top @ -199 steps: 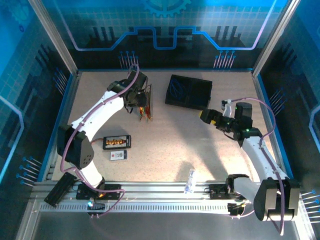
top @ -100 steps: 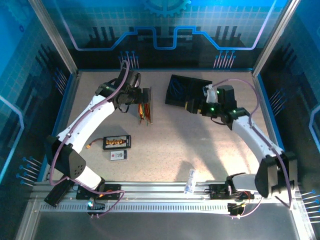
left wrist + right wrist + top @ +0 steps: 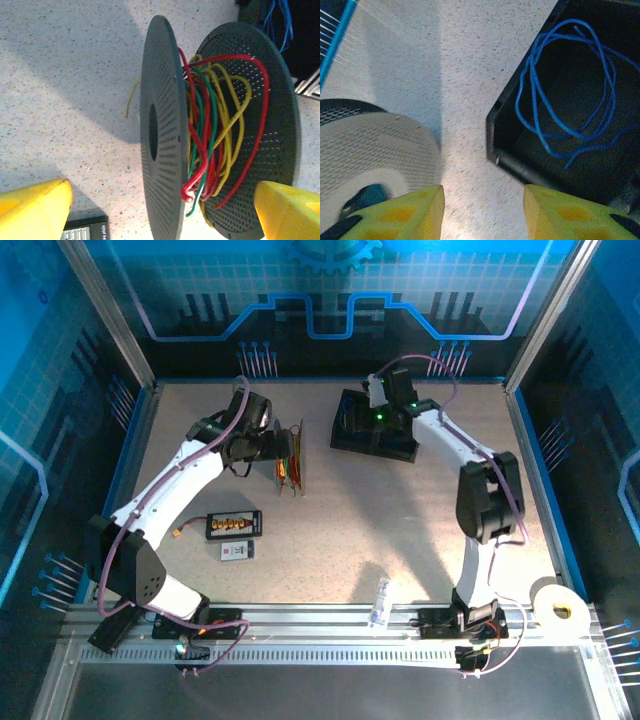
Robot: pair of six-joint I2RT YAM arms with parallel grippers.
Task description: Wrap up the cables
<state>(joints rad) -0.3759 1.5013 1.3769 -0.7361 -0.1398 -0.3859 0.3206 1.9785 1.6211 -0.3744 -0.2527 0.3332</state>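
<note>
Reaching across to spool (image 3: 160, 135) with elbow bent, left jaws wide open, flanking cables (image 3: 206, 125). Extended far back over tray (image 3: 505, 160), right jaws apart, empty.

left wrist view: the spool (image 3: 161, 90) runs off the bottom edge, its hub hidden behind cables (image 3: 206, 135). right wrist view: the black tray (image 3: 520, 170) is cropped top and right; a pale round thing (image 3: 380, 145) is cut off lower left.
</note>
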